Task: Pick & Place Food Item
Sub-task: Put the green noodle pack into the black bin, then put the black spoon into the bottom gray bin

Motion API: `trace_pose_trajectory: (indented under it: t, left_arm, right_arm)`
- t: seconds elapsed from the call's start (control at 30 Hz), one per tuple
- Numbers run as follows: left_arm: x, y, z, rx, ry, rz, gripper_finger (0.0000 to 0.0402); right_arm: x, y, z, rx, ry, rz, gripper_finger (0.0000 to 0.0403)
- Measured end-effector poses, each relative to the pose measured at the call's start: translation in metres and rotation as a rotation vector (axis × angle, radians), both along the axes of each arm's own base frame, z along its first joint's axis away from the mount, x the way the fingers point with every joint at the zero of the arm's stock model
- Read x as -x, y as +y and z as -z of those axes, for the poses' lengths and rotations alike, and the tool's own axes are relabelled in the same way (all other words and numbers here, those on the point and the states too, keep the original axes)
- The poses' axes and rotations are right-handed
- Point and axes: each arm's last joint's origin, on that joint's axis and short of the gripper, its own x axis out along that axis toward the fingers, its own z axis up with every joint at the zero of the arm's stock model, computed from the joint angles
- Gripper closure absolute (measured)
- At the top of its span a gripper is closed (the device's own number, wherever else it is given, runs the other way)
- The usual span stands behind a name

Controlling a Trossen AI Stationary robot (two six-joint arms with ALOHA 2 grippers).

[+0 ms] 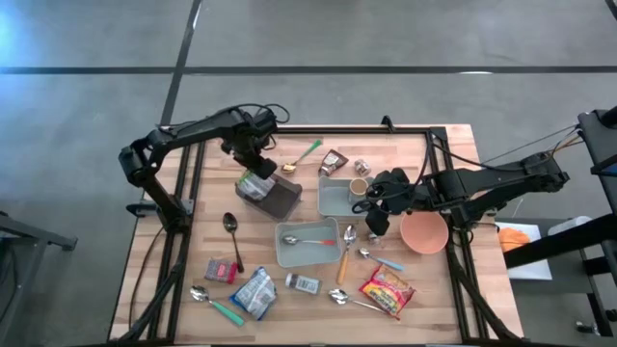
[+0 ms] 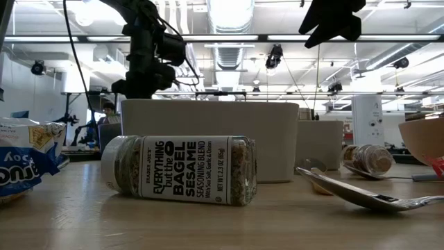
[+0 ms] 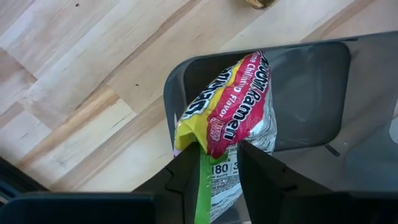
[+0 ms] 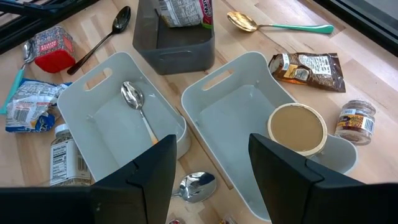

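Over dark bin [image 1: 275,198], at ten o'clock of table [image 1: 193,280]: left gripper [image 3: 217,163] fingers slightly parted around ramen packet [image 3: 233,118], half inside. Could snag and drag out on retreat. Right gripper [image 1: 378,217] parked mid-table at three o'clock, fingers apart, empty.

Two black, jointed arms [image 1: 193,130] with loose black cables and blocky jaws.

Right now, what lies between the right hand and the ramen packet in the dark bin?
Between the right hand and the ramen packet sits the white bin holding a cup; the high view shows it.
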Motion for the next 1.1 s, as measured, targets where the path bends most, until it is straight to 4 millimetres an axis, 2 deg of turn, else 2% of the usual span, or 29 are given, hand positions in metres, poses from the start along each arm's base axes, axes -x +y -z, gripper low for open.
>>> trace_pose_trajectory:
  t: [0.23,0.33,0.53,0.7,0.83,0.93,1.1]
  left_arm:
    - [0.000,0.000,0.000,-0.001,-0.002,0.029,0.0288]
    - [-0.001,0.001,-0.006,-0.005,-0.007,0.029,0.0275]
    - [-0.002,0.003,-0.028,-0.015,-0.022,0.025,0.0214]
    - [0.000,0.001,-0.039,-0.003,-0.014,0.025,0.0161]
    - [0.005,-0.004,-0.041,0.088,0.016,0.022,0.0137]
    - [0.010,-0.011,-0.044,0.151,0.048,0.000,0.0133]
    - [0.016,-0.028,-0.061,0.106,0.022,-0.036,0.0133]
  right_arm:
    - [0.000,0.000,0.000,0.000,0.000,0.000,0.0203]
    - [0.000,0.000,0.000,0.000,0.000,0.000,0.0203]
    - [0.000,0.000,0.000,0.000,0.000,0.001,0.0203]
    - [0.000,-0.002,0.000,0.000,-0.001,0.007,0.0203]
    - [-0.001,-0.003,0.000,0.002,0.000,0.012,0.0203]
    - [-0.001,-0.008,0.000,0.004,-0.003,0.028,0.0203]
    - [-0.005,-0.020,-0.003,-0.003,-0.039,0.083,0.0203]
